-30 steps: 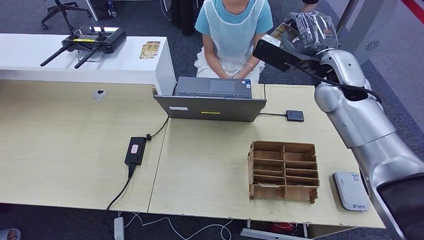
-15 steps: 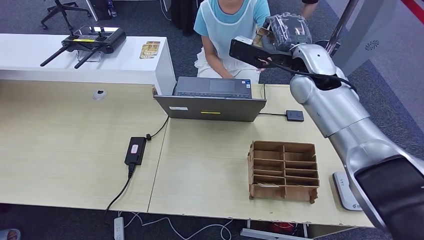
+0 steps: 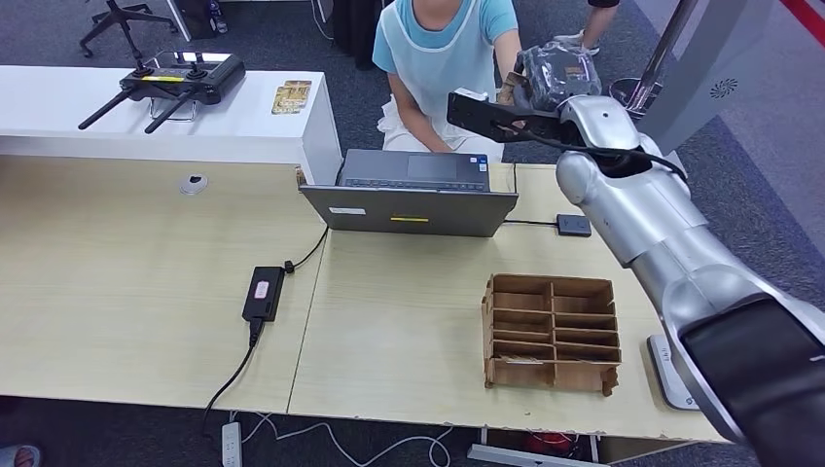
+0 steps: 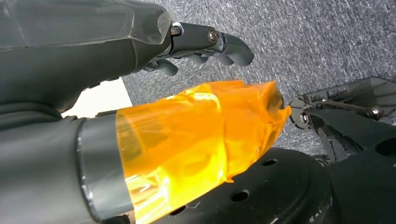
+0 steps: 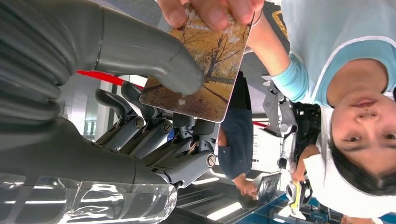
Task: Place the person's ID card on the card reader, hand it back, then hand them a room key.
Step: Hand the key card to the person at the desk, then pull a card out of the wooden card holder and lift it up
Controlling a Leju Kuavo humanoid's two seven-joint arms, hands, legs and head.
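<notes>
Fingers (image 5: pixel 154 135) of my right hand (image 5: pixel 116 107) curl behind a card (image 5: pixel 201 70) printed with an autumn tree scene, the thick thumb pressed on its face, while a person's hand (image 5: pixel 210 9) grips the card's far edge; both hold it at once, up beyond the laptop (image 3: pixel 413 195) and well away from the card reader (image 3: pixel 671 375) at the near right corner of the surface (image 3: pixel 126 282). I cannot tell from this whether the card is coming to me or going back. The risk I see is in the shared grip: if my thumb lets go before the other side is firm, or the person lets go first, the card drops behind the laptop; if both pull, it may bend or slip askew. My left hand (image 4: pixel 140 93) hangs low by the floor, its fingers loosely apart and holding nothing. The cardboard organizer (image 3: pixel 551 333) sits untouched on the surface
</notes>
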